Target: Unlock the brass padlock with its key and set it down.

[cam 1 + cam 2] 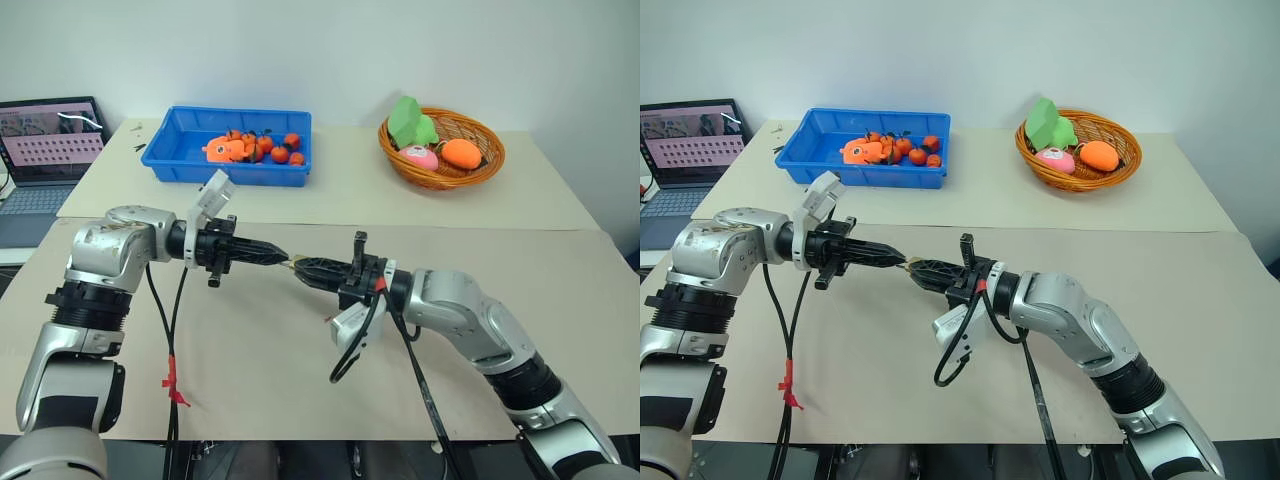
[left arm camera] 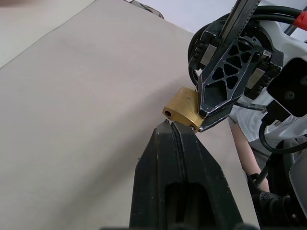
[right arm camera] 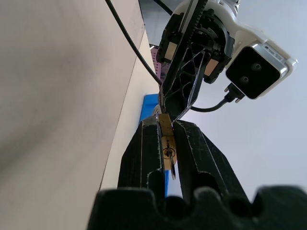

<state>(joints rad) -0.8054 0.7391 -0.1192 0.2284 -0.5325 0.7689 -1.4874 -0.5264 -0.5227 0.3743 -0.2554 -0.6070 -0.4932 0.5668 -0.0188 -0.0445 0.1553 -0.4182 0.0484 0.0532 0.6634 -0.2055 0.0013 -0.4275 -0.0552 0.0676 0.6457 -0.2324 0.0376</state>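
Note:
The brass padlock (image 2: pixel 181 109) hangs in the air over the tan mat, between the two grippers, which meet tip to tip. My right gripper (image 1: pixel 298 266) is shut on its golden body (image 3: pixel 165 136), one finger (image 2: pixel 218 86) on each flat side. A thin silvery key (image 3: pixel 171 170) sticks out of the keyhole on the end facing the right wrist. My left gripper (image 1: pixel 283 258) comes in from the left, level, with its fingers (image 2: pixel 163 172) shut. Its tip is right at the padlock's other end.
A blue bin (image 1: pixel 180 160) of orange toy fruit stands at the back left. A wicker basket (image 1: pixel 485 165) of soft toys is at the back right, and a laptop (image 1: pixel 50 140) at the far left. Black cables (image 1: pixel 170 370) hang from both wrists over the mat (image 1: pixel 250 380).

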